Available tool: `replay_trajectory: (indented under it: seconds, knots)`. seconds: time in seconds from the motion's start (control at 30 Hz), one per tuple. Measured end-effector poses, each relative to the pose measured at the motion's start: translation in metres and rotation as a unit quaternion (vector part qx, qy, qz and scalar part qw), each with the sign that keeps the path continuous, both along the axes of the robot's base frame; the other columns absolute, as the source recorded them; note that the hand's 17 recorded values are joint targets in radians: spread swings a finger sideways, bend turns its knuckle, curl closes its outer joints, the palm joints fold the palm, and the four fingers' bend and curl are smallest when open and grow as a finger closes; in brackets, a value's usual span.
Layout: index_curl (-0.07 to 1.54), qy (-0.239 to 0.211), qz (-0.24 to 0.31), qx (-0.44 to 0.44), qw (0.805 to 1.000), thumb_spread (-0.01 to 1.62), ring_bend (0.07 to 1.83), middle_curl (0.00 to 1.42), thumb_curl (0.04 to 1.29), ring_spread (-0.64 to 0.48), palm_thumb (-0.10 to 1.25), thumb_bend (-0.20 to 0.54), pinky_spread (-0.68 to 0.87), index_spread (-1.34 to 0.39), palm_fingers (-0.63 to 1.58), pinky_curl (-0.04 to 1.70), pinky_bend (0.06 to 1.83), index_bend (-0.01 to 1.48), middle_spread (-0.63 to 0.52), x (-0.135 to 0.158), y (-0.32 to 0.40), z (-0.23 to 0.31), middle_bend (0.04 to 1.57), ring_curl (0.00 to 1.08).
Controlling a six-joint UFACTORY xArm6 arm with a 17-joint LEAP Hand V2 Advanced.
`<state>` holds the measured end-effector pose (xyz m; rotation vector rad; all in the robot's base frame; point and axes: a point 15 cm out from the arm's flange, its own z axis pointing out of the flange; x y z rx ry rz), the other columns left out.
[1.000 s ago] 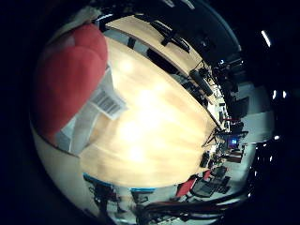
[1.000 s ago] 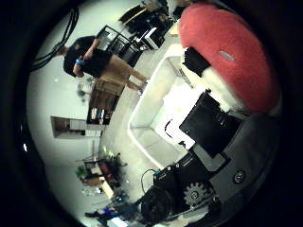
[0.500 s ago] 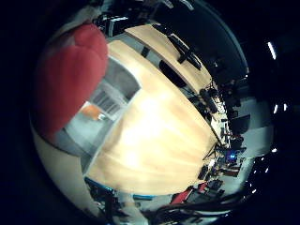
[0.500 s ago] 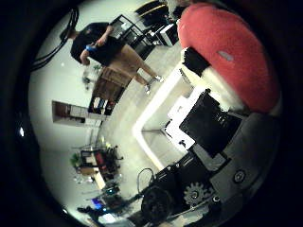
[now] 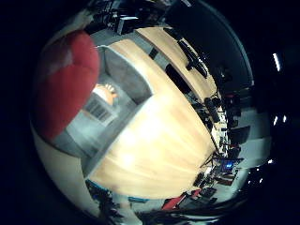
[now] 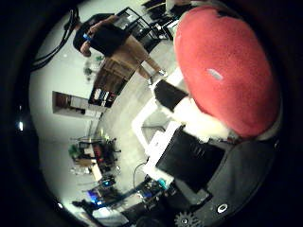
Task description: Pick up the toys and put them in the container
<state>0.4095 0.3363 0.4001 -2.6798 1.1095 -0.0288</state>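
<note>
Hand (image 6: 199, 165) w/ fingers curling round red plush toy (image 6: 222, 71), gripping it close to palm, toy hanging over grey container (image 5: 117, 98) sitting on wooden table (image 5: 164, 140), w/ small orange toy (image 5: 107, 93) lying inside container.

Red plush toy (image 6: 222, 66) with a small pale mark and a white fluffy edge. Hand (image 6: 194, 161) parts were black and white. Container (image 5: 122, 79) was grey, with something orange (image 5: 108, 93) inside. Table (image 5: 159, 145) was light wood, pale yellow-tan.
</note>
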Motion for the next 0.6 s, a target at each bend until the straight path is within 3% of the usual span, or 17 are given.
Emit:
replay_trajectory:
  seconds: [0.03,0.13,0.23,0.33,0.6]
  knots:
    - [0.68,0.003,0.003,-0.003,1.0,0.89,0.97,0.64,0.23,-0.22,0.21,-0.095,-0.19,-0.54,0.05,0.53,0.95,0.25,-0.31,-0.0003,-0.0005,-0.0018,0.56,0.47]
    - [0.59,0.008,0.015,-0.01,1.0,0.84,0.76,0.57,0.24,-0.12,0.12,-0.069,0.05,-0.55,-0.04,0.4,0.77,0.24,-0.23,-0.0027,-0.0029,-0.0055,0.49,0.35]
    - [0.54,0.008,0.018,-0.01,1.0,0.82,0.66,0.52,0.25,-0.05,0.08,-0.051,0.2,-0.53,-0.01,0.33,0.68,0.22,-0.18,-0.0029,-0.0028,-0.0054,0.43,0.29]
    - [0.51,0.007,0.019,-0.01,1.0,0.81,0.6,0.48,0.26,-0.01,0.06,-0.041,0.3,-0.51,0.03,0.29,0.63,0.2,-0.14,-0.0032,-0.0033,-0.0046,0.39,0.26]
    - [0.44,0.008,0.015,-0.011,1.0,0.81,0.53,0.43,0.29,0.02,0.05,-0.035,0.39,-0.5,0.1,0.26,0.56,0.17,-0.12,0.0007,-0.0086,-0.0054,0.33,0.24]
